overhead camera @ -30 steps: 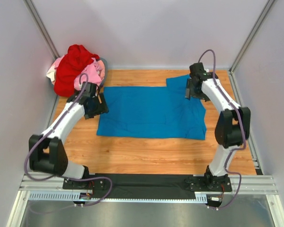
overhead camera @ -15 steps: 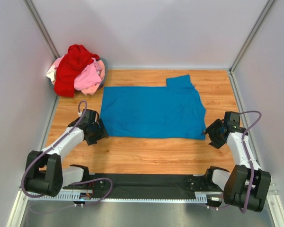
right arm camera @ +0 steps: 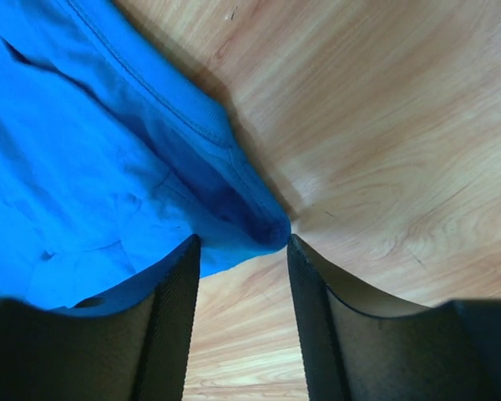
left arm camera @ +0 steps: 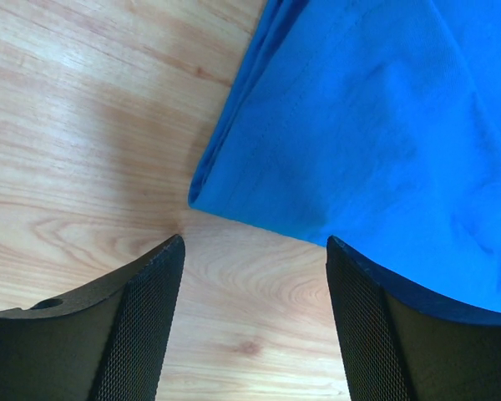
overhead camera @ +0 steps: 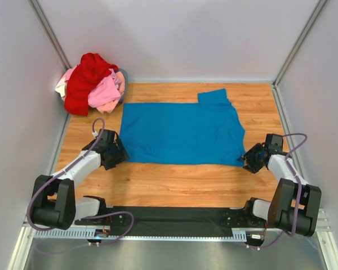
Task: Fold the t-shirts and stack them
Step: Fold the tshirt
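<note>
Far left, red t-shirt [overhead camera: 83, 79] shows overhead only.

Blue t-shirt [overhead camera: 183, 132] laid out flat; the other three bundled in a corner heap.

The bright blue shirt is spread wide across the middle of the wooden tabletop, mostly smooth with a few shallow creases. One short sleeve juts out toward 1 o'clock, and the near corners at 7 and 5 o'clock lie flat on the wood with a doubled, stitched edge. At 10 o'clock, close to it, the red t-shirt [overhead camera: 85, 76] is crumpled on top of the pink t-shirt [overhead camera: 106, 93], and the whitish t-shirt [overhead camera: 61, 88] peeks out at the heap's left edge.
</note>
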Robot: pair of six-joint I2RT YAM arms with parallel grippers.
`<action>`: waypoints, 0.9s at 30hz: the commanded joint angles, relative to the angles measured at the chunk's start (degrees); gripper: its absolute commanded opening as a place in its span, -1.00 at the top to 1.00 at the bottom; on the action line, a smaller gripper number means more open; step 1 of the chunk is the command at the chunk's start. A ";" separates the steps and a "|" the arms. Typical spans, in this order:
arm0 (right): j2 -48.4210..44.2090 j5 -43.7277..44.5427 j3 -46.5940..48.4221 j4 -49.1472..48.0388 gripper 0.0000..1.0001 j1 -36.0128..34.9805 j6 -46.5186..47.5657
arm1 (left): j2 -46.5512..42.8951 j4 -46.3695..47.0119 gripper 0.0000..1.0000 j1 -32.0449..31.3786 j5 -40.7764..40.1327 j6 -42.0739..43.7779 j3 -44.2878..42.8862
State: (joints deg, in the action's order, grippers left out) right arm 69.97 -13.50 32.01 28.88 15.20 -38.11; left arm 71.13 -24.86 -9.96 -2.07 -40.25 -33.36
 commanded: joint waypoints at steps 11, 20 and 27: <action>1.83 0.66 -0.37 -4.80 0.44 1.94 3.39 | 4.18 5.17 -0.25 0.46 -6.02 -2.90 -0.38; 2.01 1.98 1.56 -4.28 0.99 3.43 3.92 | 8.59 5.27 1.00 0.46 -8.21 -0.97 -3.19; -3.34 6.64 4.38 -0.85 0.99 4.40 3.83 | -1.33 -1.94 1.00 0.55 -12.08 -0.53 -3.55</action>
State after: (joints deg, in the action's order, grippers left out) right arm 70.48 -11.09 33.67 27.38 19.09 -34.87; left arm 74.74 -22.24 -9.76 -10.20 -41.89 -36.16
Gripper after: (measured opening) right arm 0.015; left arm 0.009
